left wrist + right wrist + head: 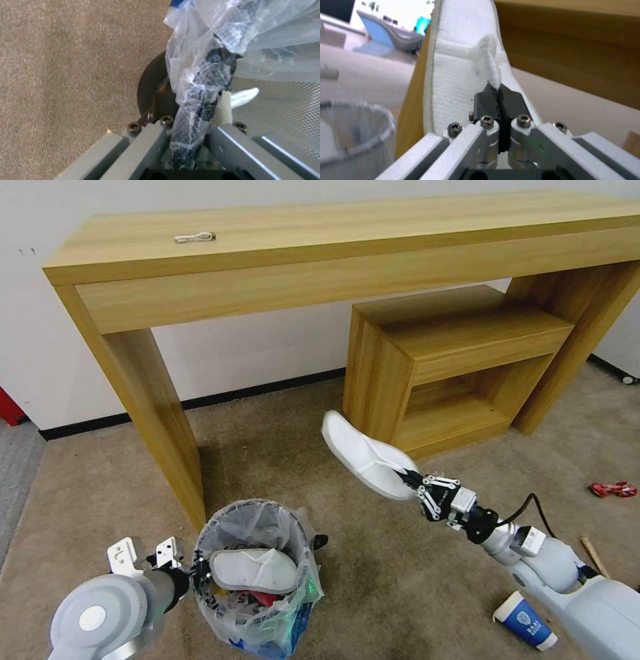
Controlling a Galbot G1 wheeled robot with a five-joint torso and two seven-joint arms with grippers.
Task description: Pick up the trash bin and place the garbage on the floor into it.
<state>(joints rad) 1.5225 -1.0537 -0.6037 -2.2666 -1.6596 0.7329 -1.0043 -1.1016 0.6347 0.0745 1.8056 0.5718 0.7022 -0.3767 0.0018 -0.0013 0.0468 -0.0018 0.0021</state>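
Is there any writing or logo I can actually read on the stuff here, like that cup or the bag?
Blue-white paper cup: white emblem and lettering, too small to read.
Trash bin liner: black print, crumpled, unreadable.
Red wrapper: no print can be made out.
Slipper in the right gripper: plain, no text.

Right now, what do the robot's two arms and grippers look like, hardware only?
Both arms have smooth light-grey shells. The left arm ends in a round grey joint cap, with white brackets by the left gripper. The right gripper is silver linkage with black fingertips and hex bolts, behind it a black wrist collar and a looping black cable. No markings can be made out.
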